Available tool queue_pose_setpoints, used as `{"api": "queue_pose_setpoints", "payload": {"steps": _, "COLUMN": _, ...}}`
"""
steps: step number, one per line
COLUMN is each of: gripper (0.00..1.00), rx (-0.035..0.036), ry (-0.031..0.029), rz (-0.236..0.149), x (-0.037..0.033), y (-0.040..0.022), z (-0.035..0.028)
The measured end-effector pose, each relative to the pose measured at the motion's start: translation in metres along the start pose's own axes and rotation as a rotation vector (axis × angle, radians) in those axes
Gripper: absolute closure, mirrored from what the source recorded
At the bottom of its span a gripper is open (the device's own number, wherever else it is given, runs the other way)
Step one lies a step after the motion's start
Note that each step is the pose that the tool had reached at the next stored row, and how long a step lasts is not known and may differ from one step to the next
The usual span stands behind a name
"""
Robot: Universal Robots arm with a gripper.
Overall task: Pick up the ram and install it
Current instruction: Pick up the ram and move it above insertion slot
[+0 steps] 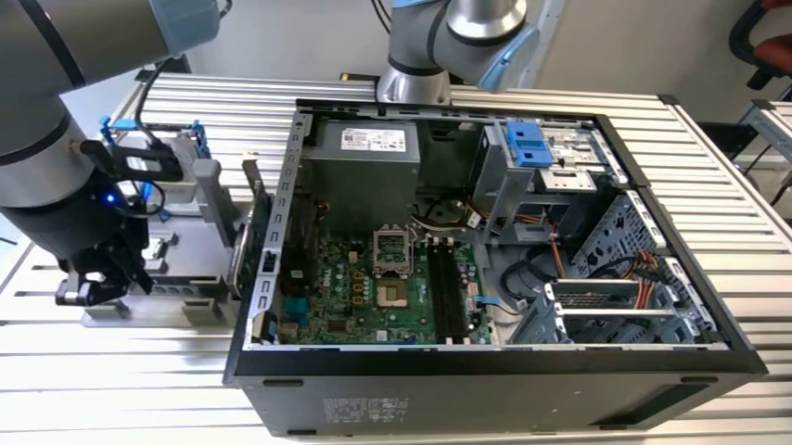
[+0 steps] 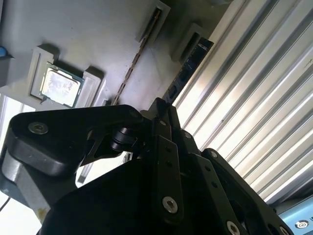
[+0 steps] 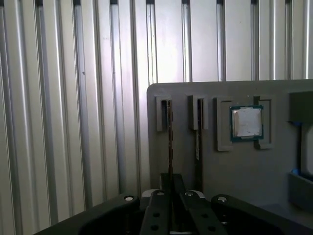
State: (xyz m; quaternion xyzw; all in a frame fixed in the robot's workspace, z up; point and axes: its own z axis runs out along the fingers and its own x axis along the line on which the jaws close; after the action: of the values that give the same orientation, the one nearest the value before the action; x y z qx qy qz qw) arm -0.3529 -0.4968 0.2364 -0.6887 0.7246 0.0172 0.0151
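Note:
The ram (image 3: 169, 132) is held on edge, clear of its slot in the grey holder (image 3: 274, 171), a thin dark stick seen edge-on. In the second wrist view the ram (image 2: 139, 54) runs straight toward the fingertips. My gripper (image 3: 171, 181) holds the stick around its middle with its black fingers (image 2: 164, 122) drawn together on it. A second stick (image 3: 199, 147) stands in the neighbouring slot. In the exterior view my gripper (image 1: 93, 287) hangs low over the holder (image 1: 185, 301), on the exterior view's left of the open computer case (image 1: 495, 357). The motherboard's long black memory slots (image 1: 452, 287) lie inside the case.
A square silver processor chip (image 3: 247, 122) rests in its own recess of the holder, beyond the second stick. A drive with blue rails (image 1: 167, 162) stands at the holder's far end. Everything rests on a ribbed metal table (image 1: 730, 167). A second arm's base (image 1: 415, 83) rises behind the case.

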Motion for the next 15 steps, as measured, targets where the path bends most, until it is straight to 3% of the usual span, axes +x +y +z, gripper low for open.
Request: {"api": "queue_pose_setpoints", "payload": {"steps": 15, "gripper": 1.0, "rx": -0.0001, "ry": -0.0001, "rz": 0.0, "x": -0.0006, "y": 0.0001, "z": -0.0136}}
